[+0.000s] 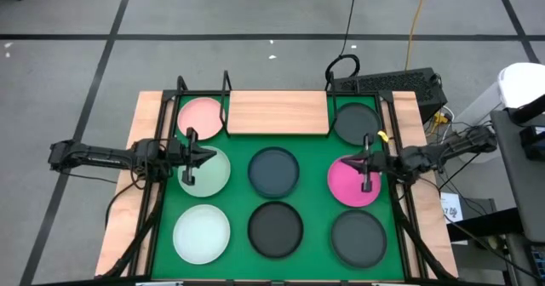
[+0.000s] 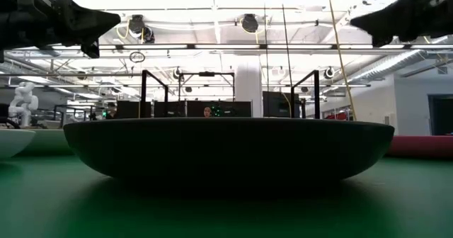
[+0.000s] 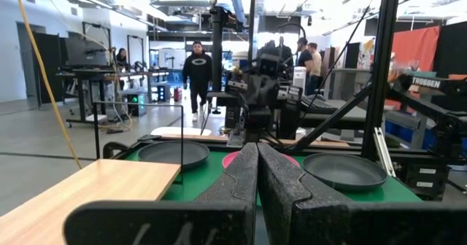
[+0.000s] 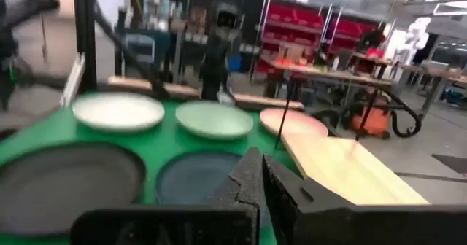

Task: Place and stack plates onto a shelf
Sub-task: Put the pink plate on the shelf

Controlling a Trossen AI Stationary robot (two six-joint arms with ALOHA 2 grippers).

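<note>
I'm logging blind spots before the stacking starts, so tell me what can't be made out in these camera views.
- Low view: a dark plate fills the front and hides the shelf and most other plates.
- Low view: both arms are cut off by the top edge.
- High view: the left gripper covers part of a pale plate; the right gripper covers part of the magenta plate.

Low view: one dark plate (image 2: 226, 149) spans the middle of the frame and blocks much of what is behind it; its colour cannot be told. A pale plate (image 2: 10, 142) is cut by the picture's edge, as is a magenta plate (image 2: 425, 146).

High view: left pincer (image 1: 189, 157) covers part of the mint plate (image 1: 209, 174); right pincer (image 1: 366, 163) covers part of the magenta plate.

Right wrist view: blurred. Left wrist view: the magenta plate shows only as a sliver behind the fingers (image 3: 241, 176).
</note>
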